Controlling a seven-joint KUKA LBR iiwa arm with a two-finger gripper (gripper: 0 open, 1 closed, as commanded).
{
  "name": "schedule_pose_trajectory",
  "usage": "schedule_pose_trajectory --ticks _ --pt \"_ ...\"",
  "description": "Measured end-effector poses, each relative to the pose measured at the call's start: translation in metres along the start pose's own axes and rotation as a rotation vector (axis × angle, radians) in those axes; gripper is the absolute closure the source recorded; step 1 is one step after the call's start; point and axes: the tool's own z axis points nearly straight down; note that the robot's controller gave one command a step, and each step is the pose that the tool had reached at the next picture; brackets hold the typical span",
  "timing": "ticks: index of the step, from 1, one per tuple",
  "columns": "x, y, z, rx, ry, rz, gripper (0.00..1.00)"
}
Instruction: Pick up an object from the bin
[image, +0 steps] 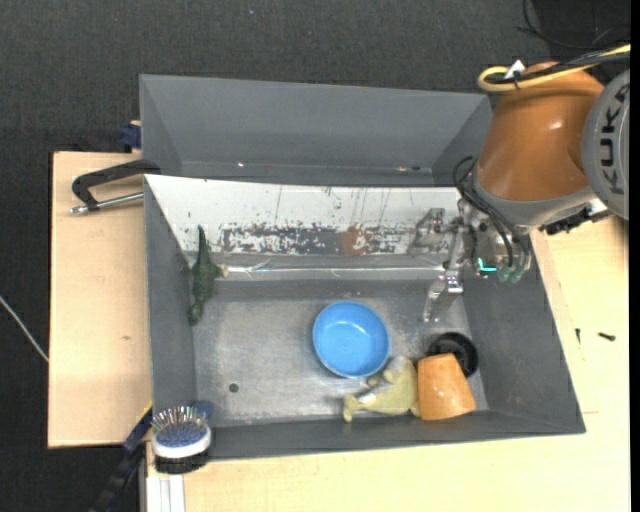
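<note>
Five loose things counted on the floor of the grey bin (270, 392), camera view. A blue bowl (350, 340) sits mouth up at about mid-floor. Toward the near right corner an orange cup (443, 388) lies on its side. A black round thing (460, 352) touches the cup's far end and is partly hidden by it; what kind of thing it is cannot be made out. A pale yellow soft thing (385, 398) is wedged between bowl and cup and appears to touch both. A green toy lizard (200, 278) lies along the foot of the left wall, its far end up on the back slope, well apart from the rest. Judgement: the sloping walls feed loose things down to the floor, which would explain the tight cluster at the near right. The arm (535, 140), under its orange cover, comes in over the right rim, and the hand (440, 295) hangs from it pointing down over the far right part of the floor, near the foot of the back wall. Nothing is visible in the hand. Whether it is released or clenched: cannot tell. The black round thing is nearest, just beside the hand on the near side. The orange cup is next beyond it, and the bowl is near to the left. Judgement: the pick is not yet made. The cup is the likeliest candidate, though on its side it may roll, and its neighbours crowd it.
</note>
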Motion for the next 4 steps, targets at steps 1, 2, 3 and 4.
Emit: schedule_pose_trajectory --ticks 1,2,3,4 --pt "-0.012 0.091 0.129 0.001 -0.012 -0.016 0.00" --pt "0.004 0.103 0.099 0.001 -0.010 -0.211 0.00" --pt "-0.005 0.080 0.100 0.002 -0.013 -0.184 0.00" --pt "-0.007 0.097 0.128 0.003 -0.010 -0.339 0.00"
